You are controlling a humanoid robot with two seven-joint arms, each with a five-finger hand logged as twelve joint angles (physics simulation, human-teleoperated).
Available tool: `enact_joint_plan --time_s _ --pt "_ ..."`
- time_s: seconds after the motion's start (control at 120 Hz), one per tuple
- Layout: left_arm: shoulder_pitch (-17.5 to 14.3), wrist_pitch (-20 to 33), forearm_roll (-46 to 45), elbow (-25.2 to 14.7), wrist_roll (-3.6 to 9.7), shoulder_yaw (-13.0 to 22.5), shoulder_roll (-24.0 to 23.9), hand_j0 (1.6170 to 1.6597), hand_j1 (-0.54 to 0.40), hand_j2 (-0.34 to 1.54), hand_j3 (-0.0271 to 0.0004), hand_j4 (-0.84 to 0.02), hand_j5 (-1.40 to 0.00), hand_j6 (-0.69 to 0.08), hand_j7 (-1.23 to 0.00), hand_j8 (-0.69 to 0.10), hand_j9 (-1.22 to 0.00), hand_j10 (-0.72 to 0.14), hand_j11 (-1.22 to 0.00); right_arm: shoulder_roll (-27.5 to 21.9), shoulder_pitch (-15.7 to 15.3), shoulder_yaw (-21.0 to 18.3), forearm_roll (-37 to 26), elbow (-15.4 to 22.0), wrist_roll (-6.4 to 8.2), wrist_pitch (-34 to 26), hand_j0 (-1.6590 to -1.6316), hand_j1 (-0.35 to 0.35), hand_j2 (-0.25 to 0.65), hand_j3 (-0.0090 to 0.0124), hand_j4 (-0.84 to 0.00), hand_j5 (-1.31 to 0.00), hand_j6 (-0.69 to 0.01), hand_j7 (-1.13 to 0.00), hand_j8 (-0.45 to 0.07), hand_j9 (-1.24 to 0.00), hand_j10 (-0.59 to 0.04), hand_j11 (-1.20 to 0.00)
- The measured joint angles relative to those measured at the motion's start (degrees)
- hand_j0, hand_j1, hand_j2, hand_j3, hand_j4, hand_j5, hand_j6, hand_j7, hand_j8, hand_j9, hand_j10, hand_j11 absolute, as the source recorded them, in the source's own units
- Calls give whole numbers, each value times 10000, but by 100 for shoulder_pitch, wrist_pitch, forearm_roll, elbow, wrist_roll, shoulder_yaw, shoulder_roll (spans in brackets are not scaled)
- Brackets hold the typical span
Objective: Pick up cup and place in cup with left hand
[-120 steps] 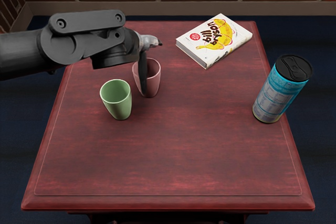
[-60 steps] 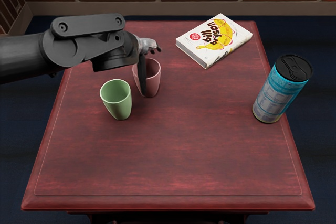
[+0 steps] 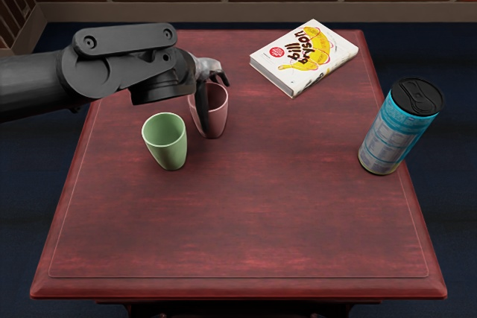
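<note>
While the left hand (image 3: 207, 69) was at the top of the pink cup (image 3: 217, 115), its fingers (image 3: 216, 74) were bent but wide apart. One long dark finger hung down along the nine o'clock side of the cup, and the others curled over near its far rim. I could not tell if any of them touched the cup.

The pink cup stood on the red table (image 3: 246, 214), near eleven o'clock from the middle, with twelve at the far edge. It stood straight up, so its long way ran up and down. Its round mouth pointed up and its thin end was down. Some of its pink inside showed, but the hand hid part of it, so I could not see all the way in.

The green cup (image 3: 165, 141) was just beside it, toward eight o'clock from the pink one. It stood up too, mouth up, thin end down. Its green inside wall showed under the round rim.

Near two or three o'clock on the table stood a tall blue can (image 3: 393, 135). Its black lid (image 3: 419, 97) was on top, so what it held was hidden. A white book (image 3: 302, 61) with yellow shapes on it lay flat near one o'clock.
</note>
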Motion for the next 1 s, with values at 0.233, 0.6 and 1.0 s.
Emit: enact_joint_plan --time_s 0.233,0.6,1.0 --pt "78 7 56 -16 0 -9 7 16579 -563 766 0 -3733 -4351 -2685 -4401 -2685 -4510 -3638 -4501 0 0 0 0 -9 0 0 -16581 -3116 -65 0 -311 -404 -310 -404 -311 -404 -312 -404" --pt "70 -14 36 -34 0 -13 8 16571 -1446 1422 0 -4210 -6071 -3260 -6095 -2022 -6122 -3799 -6075 0 0 0 0 -12 0 0 -16581 -3116 -65 0 -312 -405 -311 -405 -312 -405 -312 -404" --pt "-72 -87 -118 -81 -1 -33 92 16519 -1113 890 1 -3731 -8049 -1876 -8025 -1330 -7785 -3669 -7596 0 0 0 0 3 0 2 -16581 -3116 -65 0 -311 -404 -310 -405 -310 -404 -311 -404"
